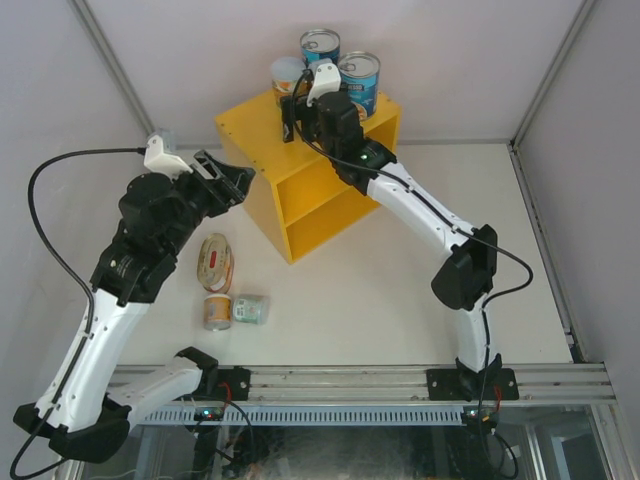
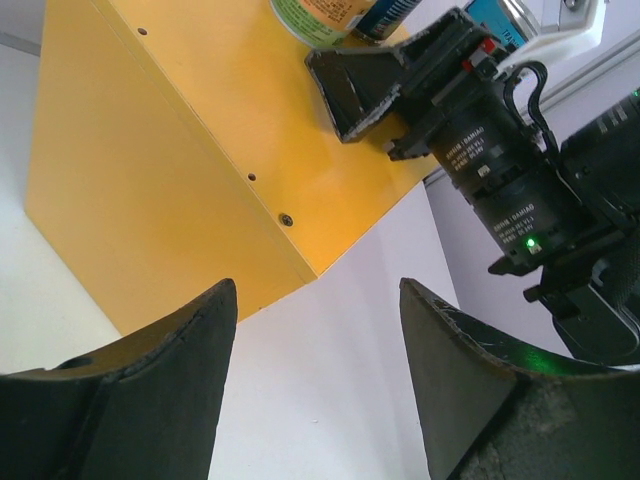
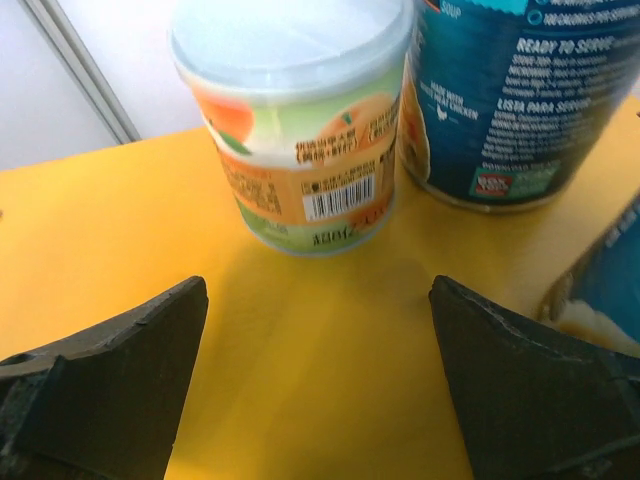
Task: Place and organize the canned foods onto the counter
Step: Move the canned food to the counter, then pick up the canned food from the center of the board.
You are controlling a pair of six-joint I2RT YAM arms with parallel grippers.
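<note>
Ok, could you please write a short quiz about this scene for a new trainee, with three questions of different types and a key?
1. How many cans stand on top of the yellow counter?
2. True or false: the right end effector is open, with nothing between its fingers.
3. Where is the flat oval tin? A) on the inner shelf B) on the white table, near the left arm C) on top of the counter

Key
1. Three: two tall blue-labelled cans and one small pale-lidded can.
2. True.
3. B.
</note>
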